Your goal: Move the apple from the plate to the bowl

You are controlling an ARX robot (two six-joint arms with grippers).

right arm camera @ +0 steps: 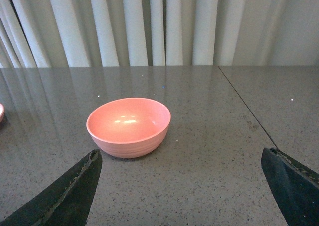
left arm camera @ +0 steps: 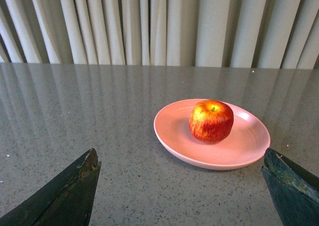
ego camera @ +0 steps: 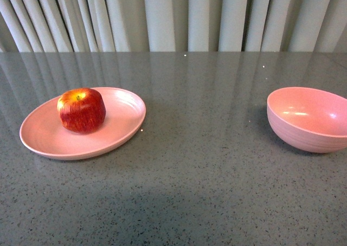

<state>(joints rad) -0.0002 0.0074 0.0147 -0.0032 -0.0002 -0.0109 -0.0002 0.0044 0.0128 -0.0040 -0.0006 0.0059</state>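
The left gripper [left arm camera: 180, 155] is spread wide and holds nothing. The apple [left arm camera: 211, 121] sits stem-up on the plate [left arm camera: 169, 129], just beyond its dark fingers [left arm camera: 70, 196] and between them. The right gripper [right arm camera: 180, 153] is equally wide and empty. The bowl [right arm camera: 128, 129] stands apart, ahead of its fingers on the speckled grey table [right arm camera: 209, 186].

A glossy grey speckled bench [ego camera: 206, 175] reflects the pale pleated curtain [ego camera: 173, 18] hanging behind its far edge. A thin dark seam [right arm camera: 244, 106] crosses the bench top.
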